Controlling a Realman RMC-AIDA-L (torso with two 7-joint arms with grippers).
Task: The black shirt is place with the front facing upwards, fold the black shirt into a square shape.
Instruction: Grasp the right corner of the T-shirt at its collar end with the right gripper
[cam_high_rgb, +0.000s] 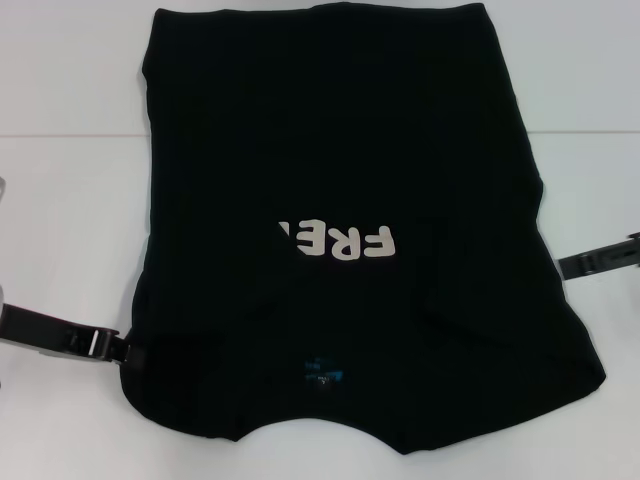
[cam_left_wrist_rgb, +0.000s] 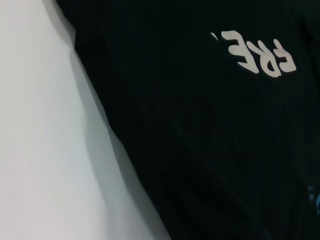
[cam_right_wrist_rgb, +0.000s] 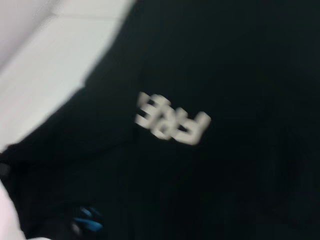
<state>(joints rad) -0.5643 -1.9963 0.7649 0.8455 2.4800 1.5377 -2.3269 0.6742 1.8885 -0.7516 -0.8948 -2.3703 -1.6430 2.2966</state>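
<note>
Black shirt (cam_high_rgb: 350, 200) fills frame centre w/ both sleeves folded in, lengthwise folds left; left gripper (cam_high_rgb: 120, 348) lower left at its edge, right gripper (cam_high_rgb: 590, 262) mid-right, jaws' state can't tell.

Even, bright overhead light is washing the white table (cam_high_rgb: 70, 200) to near glare in the head view. The black shirt (cam_high_rgb: 340, 180) is reading as flat black (folds barely showing), casting a soft grey shadow along its edge in the left wrist view. The right wrist view is smearing its cream lettering (cam_right_wrist_rgb: 172, 122) with motion blur.
</note>
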